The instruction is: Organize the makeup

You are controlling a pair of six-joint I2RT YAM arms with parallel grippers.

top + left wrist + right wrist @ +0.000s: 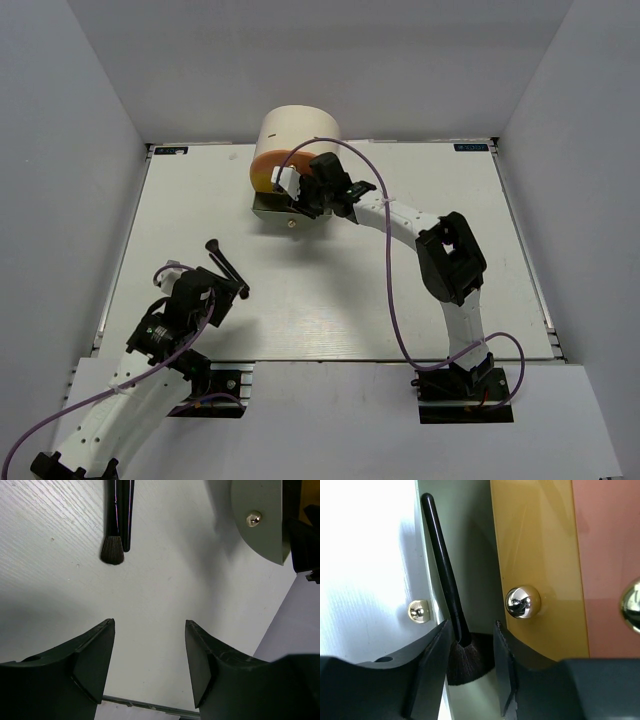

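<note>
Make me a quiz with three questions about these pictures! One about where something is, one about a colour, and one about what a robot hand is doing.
1. Where is the fan brush?
A. on the bare table
B. in the open grey-green drawer
C. on top of the round box

2. What colour is the drawer front beside it?
A. blue
B. yellow
C. black

3. The left gripper is:
A. open and empty
B. shut on a bottle
C. shut on a lipstick

Answers:
1 B, the brush lies inside that drawer in the right wrist view.
2 B, it is golden yellow around its shiny knob.
3 A, its jaws stand apart with nothing between them.
</note>
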